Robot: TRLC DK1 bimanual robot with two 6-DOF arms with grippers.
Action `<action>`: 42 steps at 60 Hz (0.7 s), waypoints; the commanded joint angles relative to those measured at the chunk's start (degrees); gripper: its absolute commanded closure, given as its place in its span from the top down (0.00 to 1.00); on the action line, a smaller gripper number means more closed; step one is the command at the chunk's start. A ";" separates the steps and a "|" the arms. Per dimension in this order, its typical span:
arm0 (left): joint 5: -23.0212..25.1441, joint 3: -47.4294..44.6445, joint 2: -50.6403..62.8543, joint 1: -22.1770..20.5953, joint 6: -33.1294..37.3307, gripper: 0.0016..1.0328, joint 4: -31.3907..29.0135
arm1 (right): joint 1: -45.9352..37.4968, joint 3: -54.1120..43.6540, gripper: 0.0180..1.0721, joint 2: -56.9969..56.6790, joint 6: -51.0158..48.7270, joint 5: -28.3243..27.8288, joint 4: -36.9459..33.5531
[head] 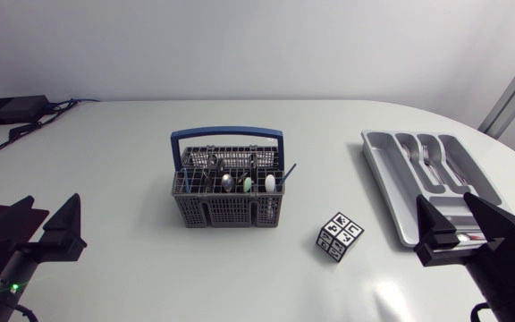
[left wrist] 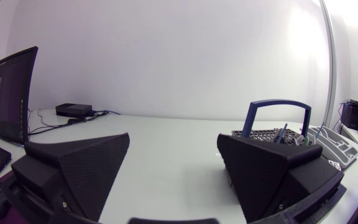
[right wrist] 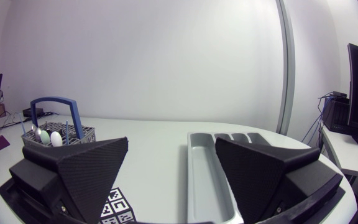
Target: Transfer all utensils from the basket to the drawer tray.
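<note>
1. Starting at the far left, the left gripper [head: 34, 234] [left wrist: 176, 180] sat well above the table [head: 132, 152], its two wedge fingers [left wrist: 79, 168] spread wide with nothing between them.
2. Ahead of that gripper and off toward its right finger stood the basket [head: 226, 204] [left wrist: 263, 133]; in the left wrist view the finger hid part of it. Its blue handle [head: 227, 136] [left wrist: 278, 109] stood upright.
3. Inside the basket several spoons [head: 247, 184] stood bowl-up in a row, just beside one another, with a thin blue stick [head: 289, 170] leaning out at the end nearer the right arm. The right wrist view showed the basket [right wrist: 58, 135] well ahead of the right gripper, beyond its left finger.
4. Between basket and tray lay a marker cube [head: 339, 236] [right wrist: 118, 208], near the right gripper's left finger.
5. The drawer tray [head: 384, 183] [right wrist: 194, 168] ran straight ahead from between the right gripper's fingers. Forks [head: 423, 156] lay in one of its far compartments.
6. The right gripper [head: 465, 234] [right wrist: 173, 168] was at the tray's near end, fingers parted wide and holding nothing.
</note>
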 commanded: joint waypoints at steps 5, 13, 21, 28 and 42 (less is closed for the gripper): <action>-0.32 -0.11 -0.54 1.04 -1.19 0.96 -0.23 | 0.54 -1.24 0.96 -0.34 0.17 0.59 0.39; -0.32 1.30 -0.45 2.18 -1.10 0.96 -0.93 | 0.63 -0.62 0.96 -0.34 -0.09 0.85 0.65; -0.23 3.93 -0.19 2.18 -1.10 0.96 -2.95 | 0.89 0.52 0.96 0.19 -0.71 0.94 0.65; -0.23 7.19 1.66 1.92 -1.27 0.93 -4.71 | 1.24 2.02 0.96 2.12 -0.80 0.94 1.18; -0.32 14.66 13.61 -1.16 -3.30 0.92 -6.73 | 2.39 5.36 0.96 11.44 -0.62 1.03 3.99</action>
